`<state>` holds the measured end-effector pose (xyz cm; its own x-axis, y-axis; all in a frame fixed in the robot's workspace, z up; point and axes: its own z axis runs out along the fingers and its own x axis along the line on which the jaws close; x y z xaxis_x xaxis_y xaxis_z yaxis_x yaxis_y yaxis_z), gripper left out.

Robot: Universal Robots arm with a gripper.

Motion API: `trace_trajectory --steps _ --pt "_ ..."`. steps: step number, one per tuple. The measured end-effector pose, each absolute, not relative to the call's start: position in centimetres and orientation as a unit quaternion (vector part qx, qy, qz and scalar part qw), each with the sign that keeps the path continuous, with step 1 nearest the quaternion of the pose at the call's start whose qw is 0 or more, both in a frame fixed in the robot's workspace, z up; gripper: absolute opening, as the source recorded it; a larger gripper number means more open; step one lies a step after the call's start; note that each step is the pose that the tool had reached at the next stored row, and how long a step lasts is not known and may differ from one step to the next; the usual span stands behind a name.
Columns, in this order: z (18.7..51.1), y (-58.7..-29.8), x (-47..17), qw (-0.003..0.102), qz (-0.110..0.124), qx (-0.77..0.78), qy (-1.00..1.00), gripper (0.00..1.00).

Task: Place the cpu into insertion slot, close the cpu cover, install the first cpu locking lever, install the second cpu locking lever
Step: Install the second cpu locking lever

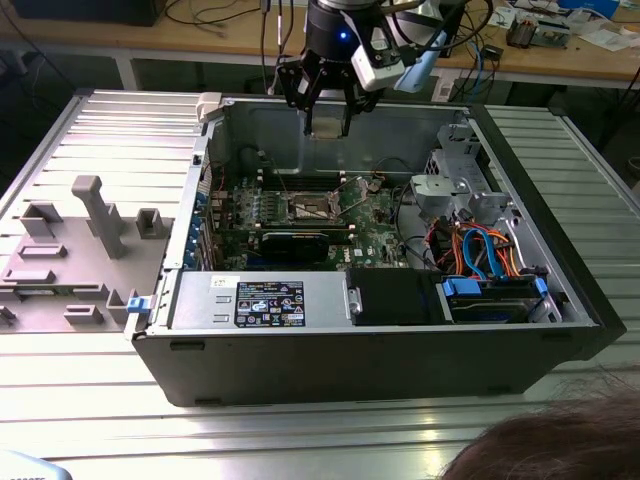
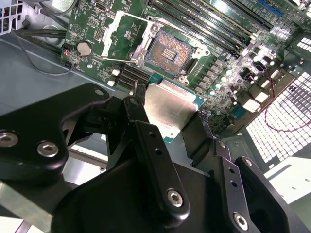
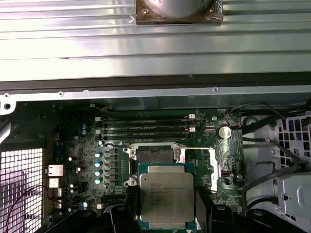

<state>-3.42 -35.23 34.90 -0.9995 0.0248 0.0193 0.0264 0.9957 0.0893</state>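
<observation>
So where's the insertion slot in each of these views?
Exterior view: insertion slot amid the green board, inside the open case.
Second wrist view: insertion slot just beyond the cpu.
First wrist view: insertion slot partly hidden behind the cpu.
Shared landmark: the claw gripping the cpu.

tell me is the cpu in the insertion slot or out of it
Out. The end effector grips the cpu, and the dark centre of the insertion slot lies bare.

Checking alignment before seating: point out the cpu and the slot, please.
cpu point(image 2: 170, 109): second wrist view, middle of its silver top.
slot point(image 2: 168, 51): second wrist view, its dark centre.
</observation>
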Motion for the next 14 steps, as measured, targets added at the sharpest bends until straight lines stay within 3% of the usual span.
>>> trace_trajectory --steps 14 --pt "34.46 -35.23 -3.43 0.009 -0.045 -0.013 -0.999 0.55"
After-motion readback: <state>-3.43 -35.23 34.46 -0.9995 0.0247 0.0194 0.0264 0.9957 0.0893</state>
